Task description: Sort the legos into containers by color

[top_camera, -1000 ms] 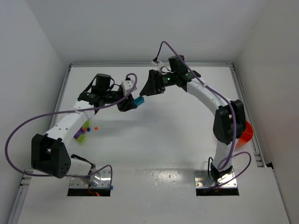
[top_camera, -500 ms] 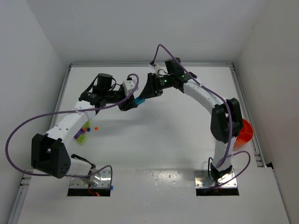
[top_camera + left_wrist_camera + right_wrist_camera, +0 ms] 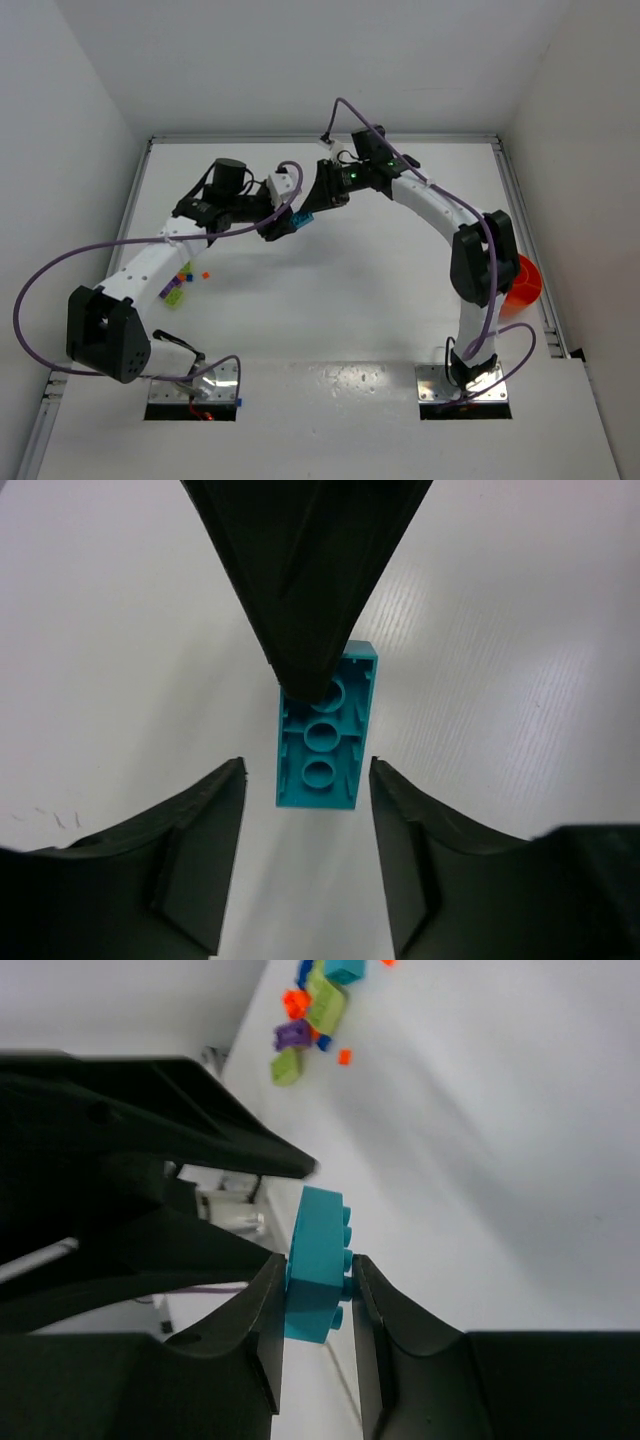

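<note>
Cyan brick (image 3: 315, 1265) between right jaws, apparently gripped

arms (image 3: 430, 205): white links, black joints | cables (image 3: 75, 255): purple | fingers (image 3: 190, 860) — black, tapered

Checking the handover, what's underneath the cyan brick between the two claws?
Bare white table only; the cyan brick is off the surface, pinched by the right claw. That claw's finger hides the brick's far end in the left wrist view.

Reaching far forward on both sides, tips nearly meeting — my left gripper (image 3: 305, 767) stands parted, my right gripper (image 3: 318, 1270) clamps the cyan brick (image 3: 315, 1222).
</note>
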